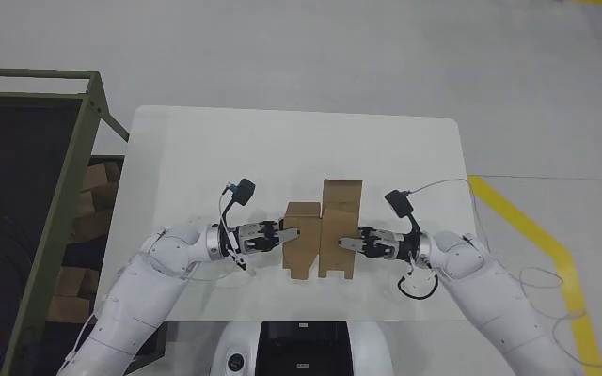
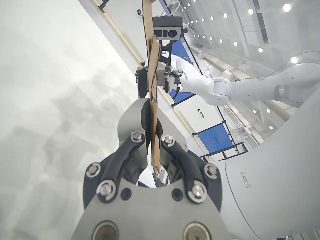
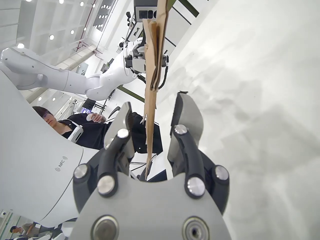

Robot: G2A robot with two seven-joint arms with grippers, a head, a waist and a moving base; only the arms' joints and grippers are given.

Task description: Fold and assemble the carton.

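The carton [image 1: 324, 230] is a flattened brown cardboard blank held flat above the near part of the white table [image 1: 282, 150], between both arms. My left gripper [image 1: 280, 235] is shut on its left edge; in the left wrist view the fingers [image 2: 143, 116] press on the thin cardboard [image 2: 151, 58]. My right gripper [image 1: 344, 242] is at the carton's right edge. In the right wrist view the gripper [image 3: 153, 112] is open, its fingers standing on either side of the cardboard edge [image 3: 153, 51] with a gap on both sides.
A green metal-framed rack [image 1: 89, 113] stands off the table's left side, with several brown boxes [image 1: 89, 202] in it. A yellow floor line [image 1: 527, 226] runs beyond the table's right edge. The far half of the table is bare.
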